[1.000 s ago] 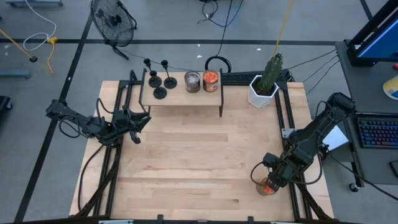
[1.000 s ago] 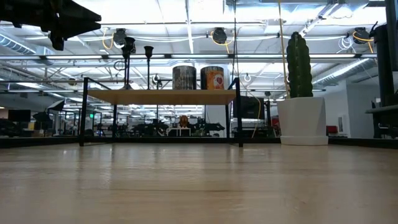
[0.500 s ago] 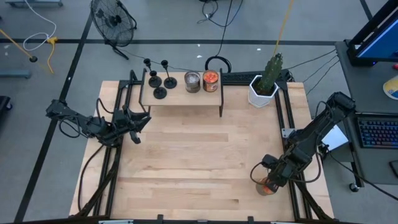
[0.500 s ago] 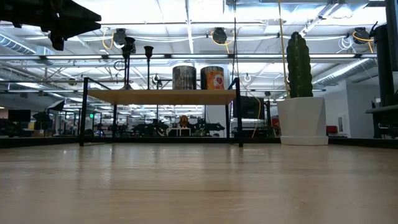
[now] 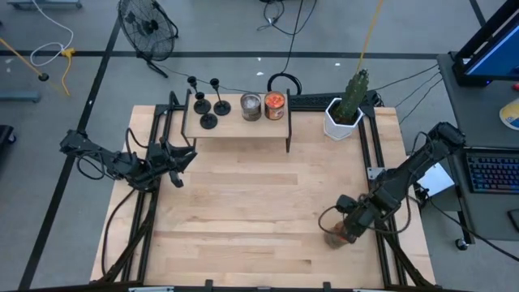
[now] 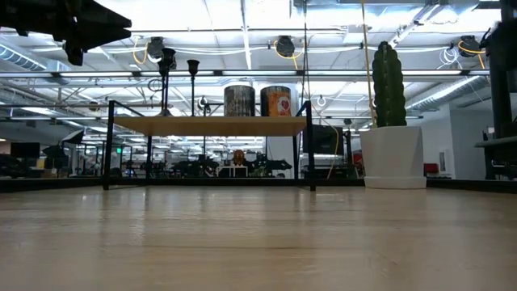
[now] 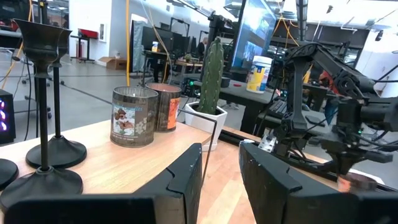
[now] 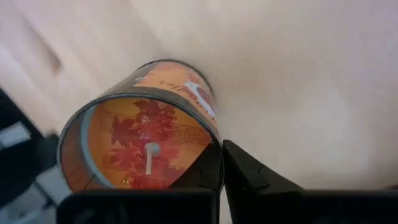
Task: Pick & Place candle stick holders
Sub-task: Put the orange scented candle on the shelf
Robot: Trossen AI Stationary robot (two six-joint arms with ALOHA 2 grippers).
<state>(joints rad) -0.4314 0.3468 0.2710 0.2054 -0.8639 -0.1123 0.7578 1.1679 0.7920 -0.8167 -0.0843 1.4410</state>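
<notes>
Three candle stick holders (image 5: 208, 106) stand on the shelf (image 5: 235, 123) beside two jars, left gripper (image 5: 180, 160) idle, jaws partly apart, right gripper (image 5: 334, 233) clamped on an orange candle jar (image 8: 144, 144) at the table's (image 5: 243, 211) near-right edge.

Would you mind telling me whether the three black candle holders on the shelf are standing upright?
Upright: the candle holders rest on their round bases, stems vertical, on the shelf.

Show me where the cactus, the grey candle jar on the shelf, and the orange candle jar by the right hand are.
cactus (image 5: 355, 88), high view, on its green stem.
grey candle jar (image 5: 250, 106), high view, on its top.
orange candle jar (image 8: 146, 146), right wrist view, inside its glass.
</notes>
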